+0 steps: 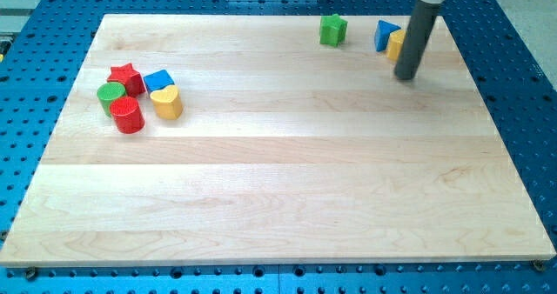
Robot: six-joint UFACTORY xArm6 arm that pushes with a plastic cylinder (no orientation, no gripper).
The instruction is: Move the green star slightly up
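Observation:
The green star [332, 30] stands near the view's top edge of the wooden board [278, 181], right of centre. My tip [406, 76] rests on the board to the right of and below the star, well apart from it. The rod partly covers a yellow block [396, 43], which sits next to a blue block [385, 34] right of the star.
At the view's left is a cluster: a red star [127, 76], a blue block [158, 80], a green cylinder [110, 94], a yellow heart [166, 103] and a red cylinder [127, 116]. A blue perforated table [522, 50] surrounds the board.

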